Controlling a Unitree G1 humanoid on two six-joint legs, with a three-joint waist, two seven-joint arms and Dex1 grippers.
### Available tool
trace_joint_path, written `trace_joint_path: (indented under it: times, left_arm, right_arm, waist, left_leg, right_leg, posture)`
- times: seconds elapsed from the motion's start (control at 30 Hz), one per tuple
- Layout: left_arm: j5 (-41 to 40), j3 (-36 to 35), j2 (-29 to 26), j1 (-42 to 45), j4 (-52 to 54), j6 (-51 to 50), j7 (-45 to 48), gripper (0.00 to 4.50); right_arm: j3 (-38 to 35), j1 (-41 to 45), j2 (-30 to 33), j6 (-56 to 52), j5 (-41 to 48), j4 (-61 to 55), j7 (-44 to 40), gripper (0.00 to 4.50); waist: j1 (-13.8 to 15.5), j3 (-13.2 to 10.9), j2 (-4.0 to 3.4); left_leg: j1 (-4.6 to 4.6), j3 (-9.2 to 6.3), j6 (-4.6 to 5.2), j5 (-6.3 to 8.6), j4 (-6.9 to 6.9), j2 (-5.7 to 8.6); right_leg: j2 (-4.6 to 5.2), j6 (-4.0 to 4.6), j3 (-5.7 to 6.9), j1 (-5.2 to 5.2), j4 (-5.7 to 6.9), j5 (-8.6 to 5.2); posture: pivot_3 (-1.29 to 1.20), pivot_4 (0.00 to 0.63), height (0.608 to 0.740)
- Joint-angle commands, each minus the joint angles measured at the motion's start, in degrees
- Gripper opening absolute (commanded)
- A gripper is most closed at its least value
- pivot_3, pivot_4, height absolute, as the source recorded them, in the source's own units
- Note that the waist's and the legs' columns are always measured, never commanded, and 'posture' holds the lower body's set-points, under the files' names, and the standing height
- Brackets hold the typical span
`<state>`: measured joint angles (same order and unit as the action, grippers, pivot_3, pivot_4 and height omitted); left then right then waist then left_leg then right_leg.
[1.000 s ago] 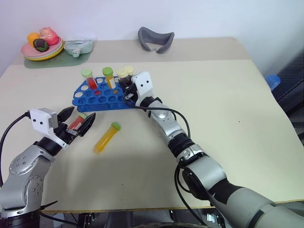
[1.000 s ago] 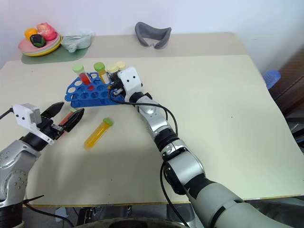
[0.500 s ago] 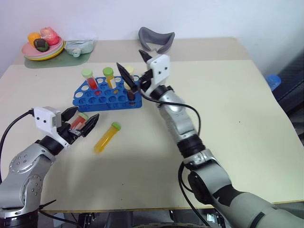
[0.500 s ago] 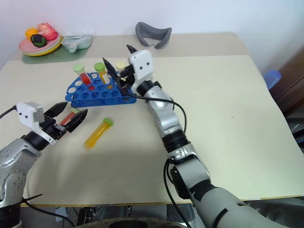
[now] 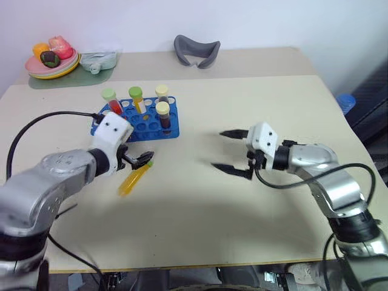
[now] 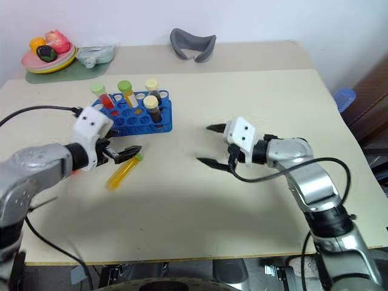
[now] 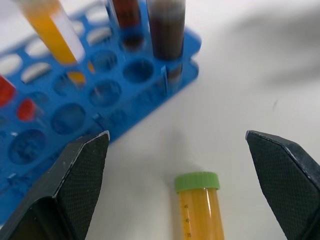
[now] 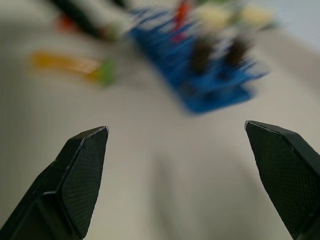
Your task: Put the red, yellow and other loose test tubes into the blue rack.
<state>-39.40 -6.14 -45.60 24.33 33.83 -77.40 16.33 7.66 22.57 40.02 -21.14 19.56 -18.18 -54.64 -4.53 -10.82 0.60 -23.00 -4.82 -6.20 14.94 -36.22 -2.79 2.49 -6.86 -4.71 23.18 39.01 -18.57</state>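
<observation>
So the bright blue plastic rack (image 5: 136, 120) with rows of round holes sits on my pale beige counter (image 5: 200, 200), toward the far left. I've got four tubes standing upright in it: a red one with a pale-green cap (image 5: 111, 100), a yellow-orange one with a green cap (image 5: 137, 99), and two dark brown ones with cream caps (image 5: 162, 113) at the right end, one behind the other. One loose clear tube of yellow-orange liquid with a green cap (image 5: 134, 179) lies flat on the counter just in front of the rack.

My left claw (image 5: 140, 160) hovers right at that tube's cap end, black fingers spread wide, nothing in them. My right claw (image 5: 230, 151) hangs over bare counter, well apart from the rack, also spread wide and empty, pointing back toward it.

Farther back there's a grey curved headrest-looking thing (image 5: 196, 50), plus a plate of toy food (image 5: 53, 57) on a pale green mat (image 5: 68, 78) in the far left corner.
</observation>
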Motion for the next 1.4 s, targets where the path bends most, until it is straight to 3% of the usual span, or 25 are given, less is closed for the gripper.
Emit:
trace_joint_path:
  times: [0.03, 0.27, 0.57, 0.8, 1.4]
  left_arm:
    - [-4.63, 4.86, -2.81, 7.58, -5.11, -14.56, -3.46, 4.50]
    - [-17.36, 13.36, -6.43, 12.02, -10.75, -15.10, -11.01, 4.50]
    - [-25.70, 19.50, -2.83, 17.10, -16.59, -15.10, -22.79, 4.50]
    - [-32.20, 20.97, -2.55, 18.28, -19.58, -15.10, -29.82, 4.50]
    - [-43.89, 22.62, -7.99, 17.83, -22.26, -15.10, -39.77, 4.50]
  right_arm:
    - [-1.80, -0.34, 2.33, -1.17, 2.29, -4.32, -2.65, 4.46]
    - [-2.88, -2.57, 7.83, -6.42, 7.49, -10.88, -7.77, 4.46]
    - [-2.75, -4.92, 8.18, -6.83, 7.95, -13.40, -7.52, 4.46]
    - [-2.72, -5.81, 7.84, -6.91, 8.29, -14.29, -6.64, 4.46]
    - [-1.83, -7.03, 7.52, -6.05, 7.85, -14.47, -6.07, 4.46]
  waist:
    - [0.01, -0.01, 0.02]
    - [0.91, -0.04, 0.08]
    - [1.41, -0.06, 0.12]
    - [1.65, -0.05, 0.12]
    - [1.95, -0.04, 0.12]
  left_leg:
    - [0.04, -0.01, 0.00, 0.00, -0.01, 0.00]
    - [-0.08, -0.01, 0.00, 0.00, 0.00, 0.04]
    - [-0.10, -0.02, 0.00, 0.00, -0.05, 0.06]
    - [-0.09, -0.02, -0.01, -0.01, -0.07, 0.06]
    - [-0.08, -0.02, -0.10, -0.05, -0.10, 0.06]
  right_leg:
    - [0.00, 0.00, 0.01, -0.03, 0.02, 0.00]
    - [0.12, -0.02, 0.04, -0.04, -0.12, -0.02]
    - [0.12, -0.02, 0.05, -0.05, -0.13, -0.02]
    - [0.13, -0.02, 0.04, -0.05, -0.13, -0.02]
    - [0.12, -0.02, 0.04, -0.05, -0.10, -0.02]
  posture:
    - [0.00, 0.150, 0.740]
    - [0.00, 0.150, 0.740]
    - [0.00, 0.150, 0.740]
    - [0.00, 0.150, 0.740]
    - [0.00, 0.150, 0.740]
